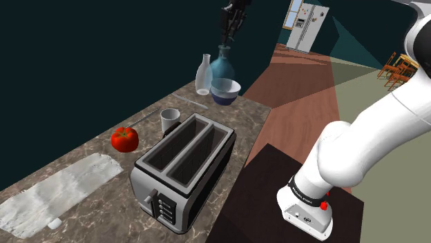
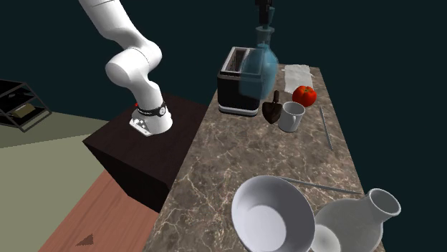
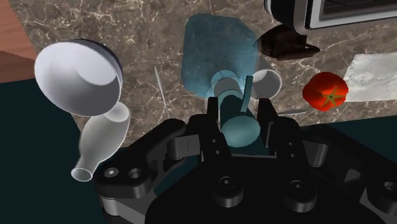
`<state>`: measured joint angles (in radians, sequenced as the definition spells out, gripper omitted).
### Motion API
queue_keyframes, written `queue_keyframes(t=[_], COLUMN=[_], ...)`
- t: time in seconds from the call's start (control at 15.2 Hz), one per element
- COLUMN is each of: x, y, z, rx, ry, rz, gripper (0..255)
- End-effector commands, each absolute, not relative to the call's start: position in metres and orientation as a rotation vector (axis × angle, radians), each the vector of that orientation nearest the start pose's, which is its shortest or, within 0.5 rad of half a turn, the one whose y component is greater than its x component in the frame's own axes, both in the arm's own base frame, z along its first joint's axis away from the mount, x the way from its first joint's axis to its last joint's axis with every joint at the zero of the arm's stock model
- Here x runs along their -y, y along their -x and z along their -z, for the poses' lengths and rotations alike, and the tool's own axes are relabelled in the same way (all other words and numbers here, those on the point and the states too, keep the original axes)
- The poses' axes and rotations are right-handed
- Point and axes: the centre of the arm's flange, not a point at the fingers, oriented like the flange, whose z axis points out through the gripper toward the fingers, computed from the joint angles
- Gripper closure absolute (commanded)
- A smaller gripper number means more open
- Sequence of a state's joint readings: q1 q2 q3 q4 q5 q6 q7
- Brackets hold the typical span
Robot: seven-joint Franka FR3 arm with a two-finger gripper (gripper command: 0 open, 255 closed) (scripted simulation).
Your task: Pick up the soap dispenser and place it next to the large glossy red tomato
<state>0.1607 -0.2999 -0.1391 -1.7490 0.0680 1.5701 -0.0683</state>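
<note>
A translucent teal soap dispenser [image 1: 222, 65] hangs in the air above the marble counter [image 1: 83, 155], and my gripper [image 1: 231, 27] is shut on its pump top. From the wrist, the black fingers [image 3: 213, 124] clasp the pump head, with the dispenser's body [image 3: 219, 54] below them over the counter. The glossy red tomato [image 1: 125, 139] lies on the counter beyond a white mug [image 1: 170, 121]. In the second exterior view the dispenser [image 2: 261, 68] hangs under the gripper [image 2: 266, 14], and the tomato [image 2: 304, 94] lies farther back to the right.
A large toaster [image 1: 183, 169] stands near the counter's stand-side edge. A white bowl [image 1: 226, 90] and a white vase [image 1: 202, 74] sit beneath and beside the dispenser. A pale cloth [image 1: 62, 190] lies past the tomato. A small dark brown object [image 2: 272, 109] stands beside the mug [image 2: 291, 117].
</note>
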Motion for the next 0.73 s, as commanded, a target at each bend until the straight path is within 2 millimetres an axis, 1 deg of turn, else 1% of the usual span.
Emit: queue_keyframes(t=[0.0, 0.66], x=[-0.031, -0.161], y=[-0.460, -0.461], z=[-0.686, -0.661], rx=[0.145, 0.145], ry=[3.026, 3.026], rz=[0.185, 0.185], gripper=[255, 255])
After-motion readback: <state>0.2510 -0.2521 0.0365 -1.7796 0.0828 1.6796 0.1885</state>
